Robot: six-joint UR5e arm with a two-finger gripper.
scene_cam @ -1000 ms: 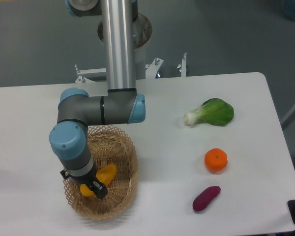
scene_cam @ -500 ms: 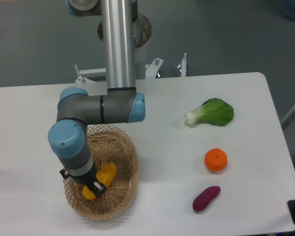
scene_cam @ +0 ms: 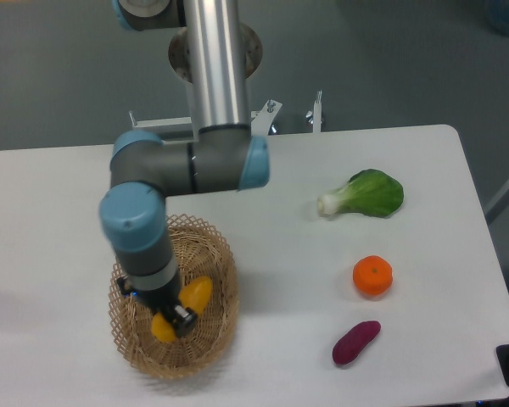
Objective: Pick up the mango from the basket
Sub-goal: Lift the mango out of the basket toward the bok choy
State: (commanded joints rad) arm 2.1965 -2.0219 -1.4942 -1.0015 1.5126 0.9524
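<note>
- The table (scene_cam: 407, 280) carries everything.
- The basket (scene_cam: 210, 335) sits at its front left.
- The gripper (scene_cam: 171, 315), down inside the basket, grasps the mango (scene_cam: 197, 292).
- Bok choy (scene_cam: 369, 193), orange (scene_cam: 372, 275) and sweet potato (scene_cam: 355, 342) lie well to the right.

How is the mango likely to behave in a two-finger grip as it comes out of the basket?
The mango looks smooth and rounded, so it may slip or twist between the fingers. Its long, tapered shape suggests it could pivot if held off-centre. The gripper covers its middle, so the hold cannot be judged.
</note>
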